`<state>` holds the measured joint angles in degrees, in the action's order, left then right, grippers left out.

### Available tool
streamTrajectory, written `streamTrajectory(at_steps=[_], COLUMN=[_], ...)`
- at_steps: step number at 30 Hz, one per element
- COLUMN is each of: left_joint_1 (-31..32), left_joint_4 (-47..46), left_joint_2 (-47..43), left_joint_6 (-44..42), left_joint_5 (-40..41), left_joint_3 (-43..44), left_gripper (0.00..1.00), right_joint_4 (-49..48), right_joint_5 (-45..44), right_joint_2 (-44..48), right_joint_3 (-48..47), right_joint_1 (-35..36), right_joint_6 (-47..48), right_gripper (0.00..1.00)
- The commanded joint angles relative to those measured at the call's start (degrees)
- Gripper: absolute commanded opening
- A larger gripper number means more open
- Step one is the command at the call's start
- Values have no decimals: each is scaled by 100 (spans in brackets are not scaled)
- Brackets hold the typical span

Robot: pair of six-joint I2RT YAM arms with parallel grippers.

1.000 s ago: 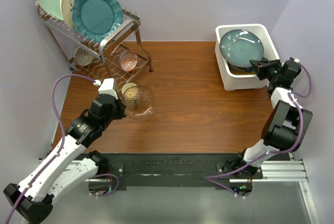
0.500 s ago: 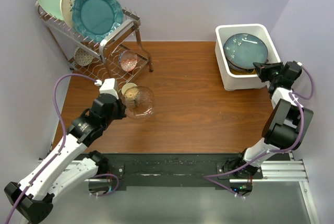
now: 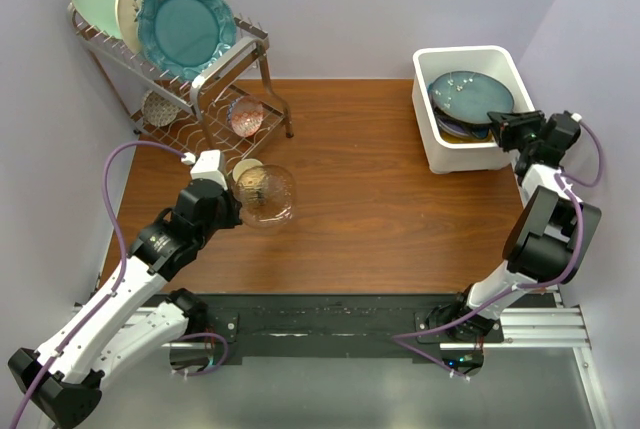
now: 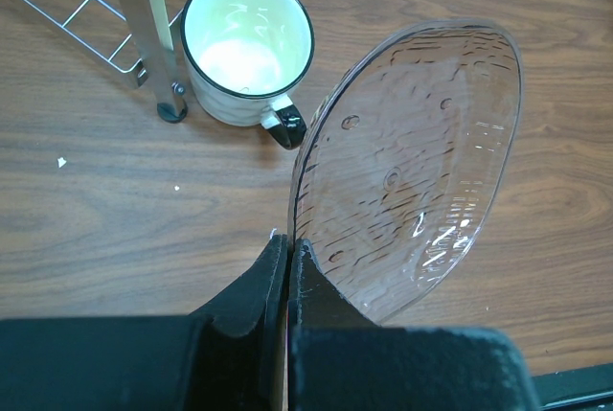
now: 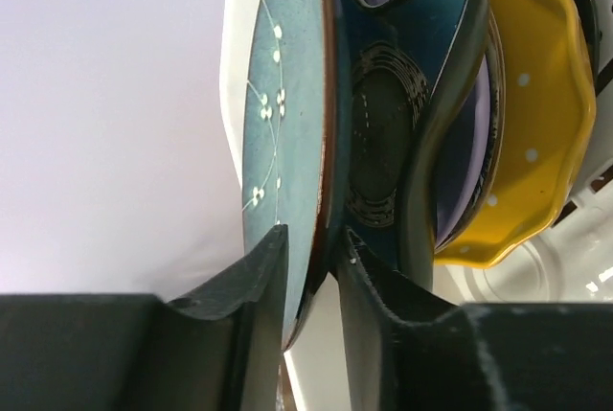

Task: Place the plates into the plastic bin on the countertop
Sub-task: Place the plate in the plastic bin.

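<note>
A clear glass plate [image 4: 412,162] hangs on edge above the countertop [image 3: 380,189], and my left gripper [image 4: 287,243] is shut on its rim; in the top view that plate [image 3: 268,194] is beside the left gripper [image 3: 235,209]. At the back right, the white plastic bin [image 3: 465,53] holds a stack topped by a teal blossom-patterned plate [image 3: 468,97]. My right gripper [image 3: 497,121] is at its near rim. In the right wrist view the jaws of the right gripper [image 5: 311,239] stand slightly apart around the teal plate's [image 5: 287,95] rim, with a gap on one side. Under it lie a dark teal plate [image 5: 383,124] and a yellow dotted plate [image 5: 532,143].
A wire rack [image 3: 215,74] at the back left holds three upright plates [image 3: 185,24], with small bowls [image 3: 245,116] on its lower shelf. A cream cup [image 4: 247,47] stands by the rack's leg [image 4: 144,28], just beyond the clear plate. Walls close in on both sides.
The teal plate has come down tilted onto the stack in the bin, and my right jaws have started to open around its rim. The left arm and its clear plate have not moved.
</note>
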<state>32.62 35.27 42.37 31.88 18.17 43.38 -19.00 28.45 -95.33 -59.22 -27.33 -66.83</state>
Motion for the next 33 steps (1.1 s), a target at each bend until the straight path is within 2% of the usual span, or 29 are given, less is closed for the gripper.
streamTrajectory(at_steps=[1, 6, 7, 9, 12, 20, 27, 33], left_joint_1=[-45, -45, -45, -37, -37, -45, -45, -45], left_joint_4=[-240, -248, -248, -248, -248, -257, -275, -292], left_joint_2=[-27, -27, -27, -27, -36, -106, -141, -203], left_joint_6=[-50, -50, -50, -50, -50, -50, -59, -50], left_joint_5=[-24, -33, -33, -33, -33, -42, -77, -60], left_joint_3=[31, 22, 13, 22, 31, 13, 4, -5], left_gripper=[0, 0, 0, 0, 0, 0, 0, 0], right_joint_4=[-429, -420, -446, -525, -631, -798, -209, -718], right_joint_5=[100, 222, 327, 381, 486, 847, 1039, 1400], right_joint_2=[129, 102, 102, 155, 243, 427, 717, 796], right_joint_3=[-309, -266, -248, -108, 112, 832, 991, 1263], right_joint_1=[9, 9, 9, 9, 9, 9, 9, 9], right_joint_6=[100, 117, 100, 65, -6, -94, 293, -181], right_gripper=[36, 48, 57, 66, 74, 81, 83, 84])
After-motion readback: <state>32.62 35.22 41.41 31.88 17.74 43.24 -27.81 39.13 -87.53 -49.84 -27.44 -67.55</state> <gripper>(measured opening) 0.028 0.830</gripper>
